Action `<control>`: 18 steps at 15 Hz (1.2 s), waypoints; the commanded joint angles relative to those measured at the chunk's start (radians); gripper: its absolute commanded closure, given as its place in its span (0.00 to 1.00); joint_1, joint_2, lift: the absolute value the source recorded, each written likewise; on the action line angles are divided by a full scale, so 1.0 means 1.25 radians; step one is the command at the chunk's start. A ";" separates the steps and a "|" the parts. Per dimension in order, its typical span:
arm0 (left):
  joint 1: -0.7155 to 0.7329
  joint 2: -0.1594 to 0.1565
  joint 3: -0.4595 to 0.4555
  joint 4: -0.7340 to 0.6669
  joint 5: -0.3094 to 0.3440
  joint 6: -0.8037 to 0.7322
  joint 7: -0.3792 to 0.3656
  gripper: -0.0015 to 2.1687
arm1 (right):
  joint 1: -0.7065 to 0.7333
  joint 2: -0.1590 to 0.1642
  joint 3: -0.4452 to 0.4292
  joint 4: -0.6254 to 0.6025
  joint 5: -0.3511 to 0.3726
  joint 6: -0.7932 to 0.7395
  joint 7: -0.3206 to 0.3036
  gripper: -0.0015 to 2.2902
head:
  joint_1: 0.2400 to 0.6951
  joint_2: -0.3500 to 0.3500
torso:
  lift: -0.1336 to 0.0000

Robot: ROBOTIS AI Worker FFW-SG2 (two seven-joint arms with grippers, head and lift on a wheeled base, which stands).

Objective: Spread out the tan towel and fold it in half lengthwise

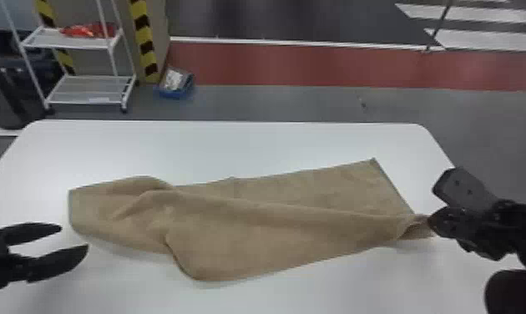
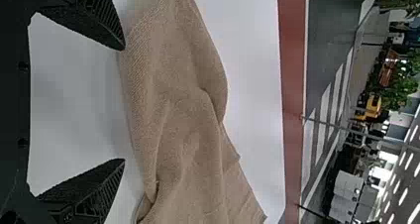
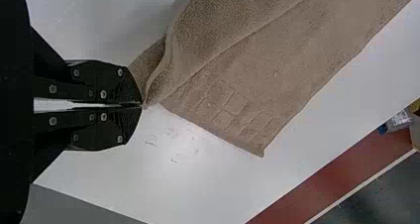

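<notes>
Closed tip to tip at the right pincer [image 1: 431, 221], with a bunched bit of the tan towel [image 1: 249, 234] nipped between. Spread wide and empty at the left pincer [image 1: 74, 237], just beside the near left part of the towel. Runs from the right pincer leftward across the white surface [image 1: 249, 146], rumpled and partly doubled over.
</notes>
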 commanded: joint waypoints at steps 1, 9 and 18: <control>0.007 -0.006 0.013 0.000 0.010 0.001 0.005 0.04 | 0.014 0.001 0.027 -0.028 0.000 0.028 -0.007 0.04 | 1.00 0.39 | 0.07; 0.013 -0.033 0.027 -0.010 0.014 0.011 -0.001 0.04 | 0.045 0.001 0.034 -0.072 0.000 0.028 0.004 0.02 | 1.00 0.44 | 0.07; 0.002 -0.049 -0.095 0.071 -0.001 -0.110 0.054 0.05 | 0.070 0.001 0.012 -0.063 -0.014 0.023 -0.002 0.02 | 1.00 0.33 | 0.07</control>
